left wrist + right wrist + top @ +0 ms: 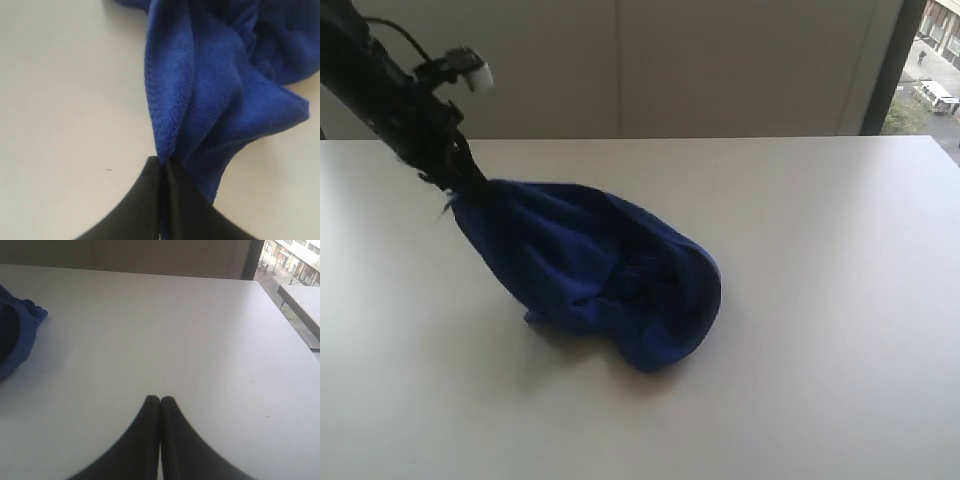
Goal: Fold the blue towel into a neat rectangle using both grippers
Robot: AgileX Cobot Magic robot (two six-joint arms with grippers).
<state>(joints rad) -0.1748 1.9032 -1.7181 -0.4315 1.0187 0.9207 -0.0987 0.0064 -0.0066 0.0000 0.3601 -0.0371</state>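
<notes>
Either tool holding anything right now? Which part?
The left tool is shut on the blue towel, pinching a bunched bit of its stitched edge. The right tool is shut on nothing, above the table.

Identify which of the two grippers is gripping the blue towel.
The left gripper: its fingers pinch a bunched edge of the blue towel, while the right gripper is shut on nothing, apart from it.

The blue towel is a deep royal blue, plain and unpatterned, darker inside its folds. The table is plain off-white. The left gripper and right gripper are black. The far wall is pale beige.
</notes>
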